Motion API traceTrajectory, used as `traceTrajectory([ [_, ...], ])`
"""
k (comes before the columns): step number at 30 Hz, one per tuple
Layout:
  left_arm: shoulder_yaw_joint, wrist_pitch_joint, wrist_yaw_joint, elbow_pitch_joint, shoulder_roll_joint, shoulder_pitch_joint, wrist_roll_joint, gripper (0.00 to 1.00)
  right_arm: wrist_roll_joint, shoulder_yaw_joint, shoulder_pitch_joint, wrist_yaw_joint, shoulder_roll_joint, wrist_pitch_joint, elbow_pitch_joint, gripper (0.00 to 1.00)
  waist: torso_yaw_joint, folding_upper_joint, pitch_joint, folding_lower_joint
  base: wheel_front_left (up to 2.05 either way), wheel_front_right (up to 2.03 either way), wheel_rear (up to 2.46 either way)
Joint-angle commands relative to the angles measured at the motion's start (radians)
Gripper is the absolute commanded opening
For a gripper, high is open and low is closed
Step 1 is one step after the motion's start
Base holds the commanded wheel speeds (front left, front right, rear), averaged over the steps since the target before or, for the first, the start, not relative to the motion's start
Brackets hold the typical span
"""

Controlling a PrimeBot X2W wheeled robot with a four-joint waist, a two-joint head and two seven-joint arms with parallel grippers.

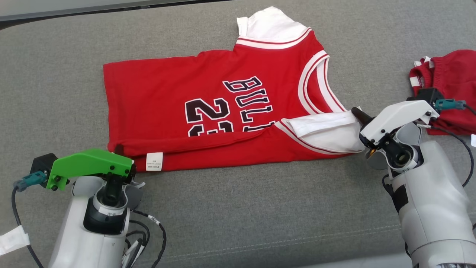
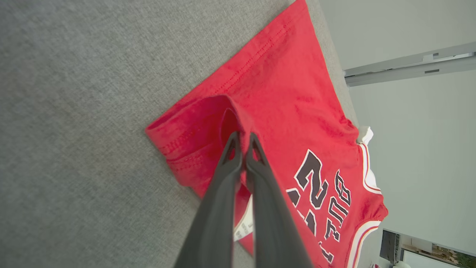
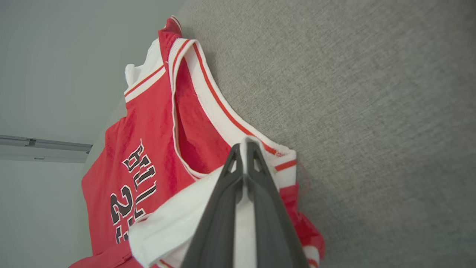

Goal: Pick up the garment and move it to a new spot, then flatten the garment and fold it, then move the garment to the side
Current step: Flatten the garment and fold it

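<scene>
- Grey woven upholstery (image 1: 238, 223) takes up most of the head view. I use it as my work surface because it gives a flat bed for folding.
- Red jersey (image 1: 208, 100) lies spread across the centre of that view, with the hem toward the left of the frame, the neckline toward the right, and the black lettering face up. Its near long edge is turned over onto the body, so I judge a lengthwise fold is in hand. The move to the side is not yet done.
- Second red garment (image 1: 452, 82) sits bunched at the right edge of the frame, apart from the jersey.
- White sleeve (image 1: 323, 128) lies tucked inward across the jersey's lower right, which keeps it inside the fold.
- Right gripper (image 3: 245, 150) is clenched on white fabric beside the striped trim at the shoulder, holding that end of the near edge.
- Left gripper (image 2: 243, 143) is clamped on a raised pinch of red cloth at the hem corner. I reckon a grip at each end keeps the edge taut, so the fold stays a straight line.
- White care label (image 1: 154, 161) shows on the turned strip at lower left, so the inside of the fabric faces up there.
</scene>
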Motion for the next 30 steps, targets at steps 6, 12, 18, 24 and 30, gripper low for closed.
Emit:
traceTrajectory([
  [6,-0.003,-0.013,-0.003,0.058,0.004,-0.057,0.016,0.05,-0.04,-0.01,-0.067,0.0,-0.003,-0.023,0.075,0.32,0.002,0.0,0.025,0.0,0.0,0.0,0.0],
  [12,-0.002,-0.029,-0.016,0.105,0.002,-0.101,0.026,1.0,-0.051,-0.001,-0.127,0.0,-0.003,-0.052,0.148,1.0,0.004,0.0,0.04,0.0,0.0,0.0,0.0],
  [18,0.0,-0.049,-0.04,0.146,0.009,-0.141,0.037,1.0,-0.045,0.008,-0.19,0.0,-0.003,-0.11,0.22,1.0,0.003,0.0,0.053,0.0,0.0,0.0,0.0],
  [24,0.001,-0.062,-0.071,0.156,0.02,-0.153,0.042,1.0,-0.026,0.001,-0.235,0.0,-0.003,-0.172,0.248,1.0,0.004,0.0,0.052,0.0,0.0,0.0,0.0],
  [30,-0.014,-0.075,-0.112,0.106,0.048,-0.103,0.06,1.0,-0.023,0.001,-0.229,0.0,-0.012,-0.203,0.192,1.0,0.004,0.0,0.029,0.0,0.0,0.0,0.0],
])
